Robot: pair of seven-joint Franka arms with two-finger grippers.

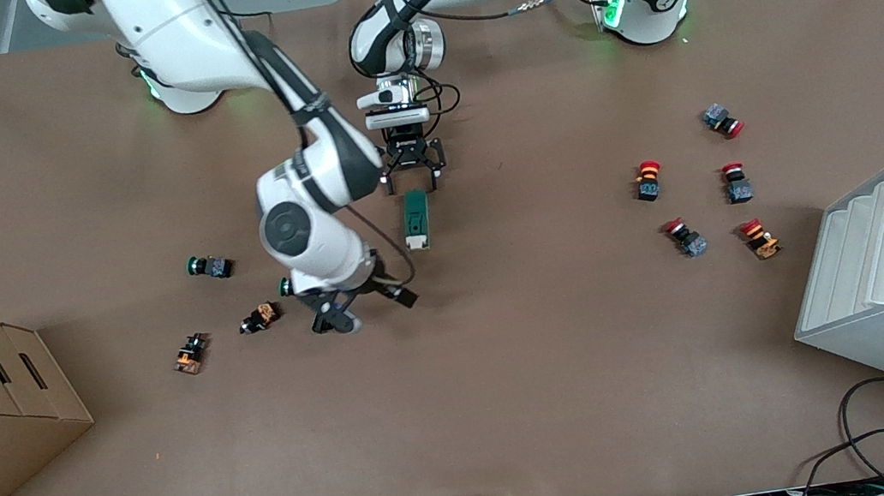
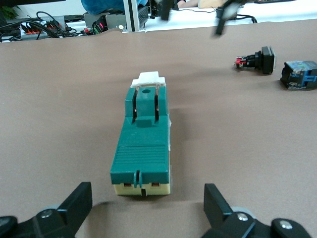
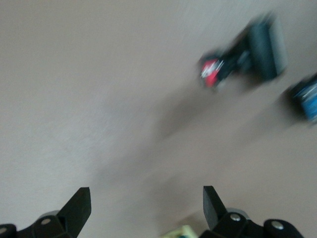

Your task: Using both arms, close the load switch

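Dark-green oblong load switch (image 1: 416,219) with cream handle lies on the brown tabletop (image 1: 510,359); left tool (image 1: 416,172) hovers over its end, fingers apart; right tool (image 1: 359,304), fingers apart, hangs over the tabletop beside it.

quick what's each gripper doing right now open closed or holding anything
Left gripper: open, empty, at the end of the load switch farther from the front camera.
Right gripper: open, empty, above the table near the switch.
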